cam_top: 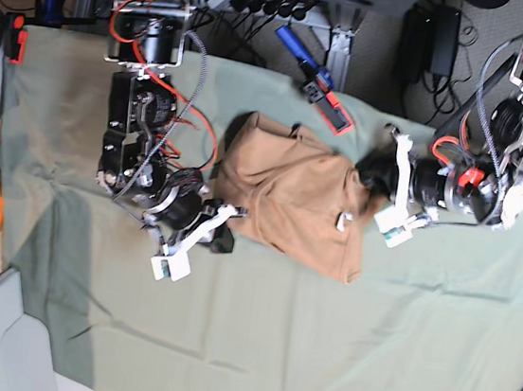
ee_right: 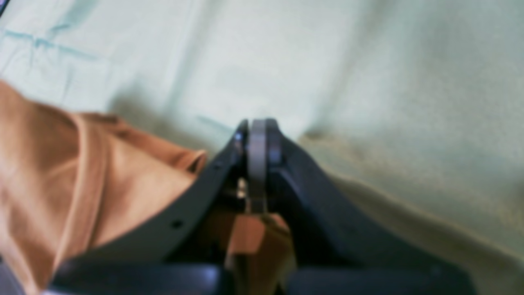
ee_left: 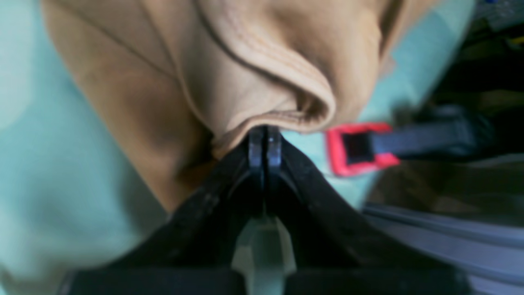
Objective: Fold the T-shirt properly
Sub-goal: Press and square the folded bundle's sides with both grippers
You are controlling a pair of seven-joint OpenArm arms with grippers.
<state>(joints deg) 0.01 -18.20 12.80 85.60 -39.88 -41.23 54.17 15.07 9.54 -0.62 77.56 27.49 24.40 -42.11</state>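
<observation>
The green cloth [cam_top: 252, 347] carried the T-shirt [cam_top: 290, 194], bunched mid-table. Left gripper [ee_left: 265, 137] was clamped on its hem; right gripper [ee_right: 257, 135] was closed at the opposite edge, fabric behind its jaws. Uneven pulling risked slippage and skewed folds.

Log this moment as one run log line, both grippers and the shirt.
left gripper: shut on T-shirt hem | right gripper: shut at shirt's opposite edge, grip unclear | shirt: bunched on green cloth | fold: not done
</observation>
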